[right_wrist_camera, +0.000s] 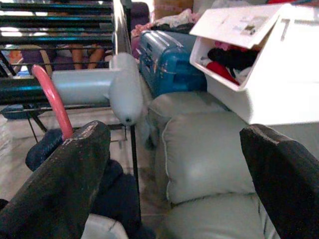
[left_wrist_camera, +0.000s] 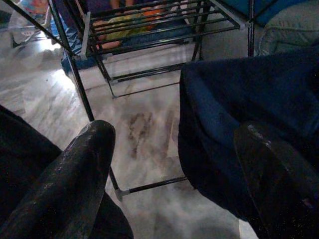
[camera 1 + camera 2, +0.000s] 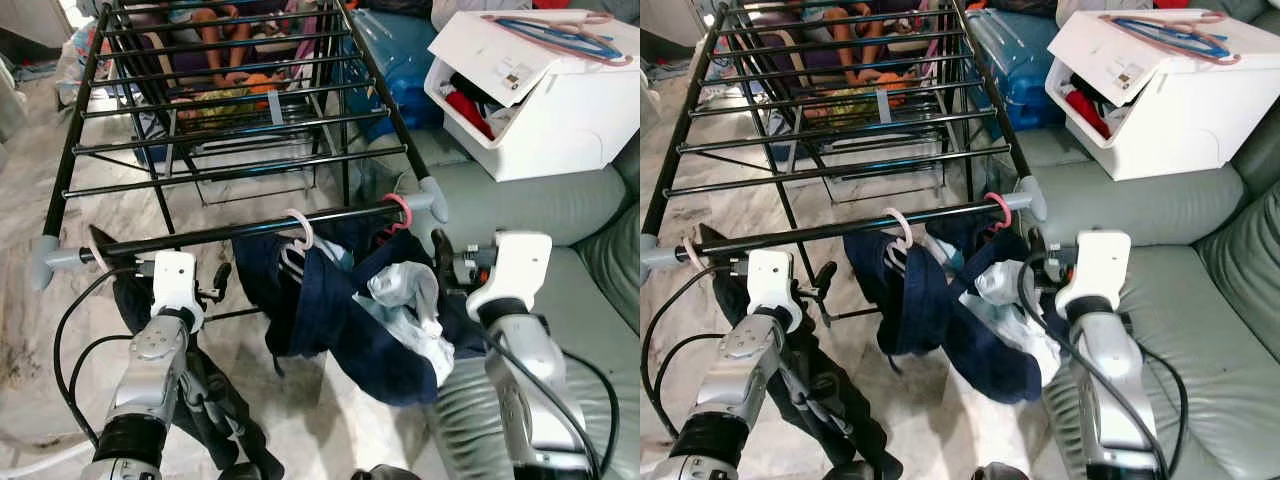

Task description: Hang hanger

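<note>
A black drying rack (image 3: 230,110) with grey end caps stands before me. On its front rail (image 3: 200,238) sit a pale pink hanger hook (image 3: 298,226) and a red hanger hook (image 3: 401,211), both carrying dark navy clothes (image 3: 330,310). A third pale hook (image 3: 97,252) holds a black garment at the left end. My left gripper (image 3: 218,282) is open just below the rail, between the black and navy garments, holding nothing (image 2: 174,134). My right gripper (image 3: 440,252) is open beside the red hook (image 1: 52,102) and the rail's right end cap (image 1: 124,87).
A white storage box (image 3: 570,110) with spare pink and blue hangers (image 3: 555,35) on its lid sits on the grey-green sofa (image 3: 500,205) at the right. A blue suitcase (image 3: 400,50) stands behind it. A person's legs (image 3: 215,40) show beyond the rack.
</note>
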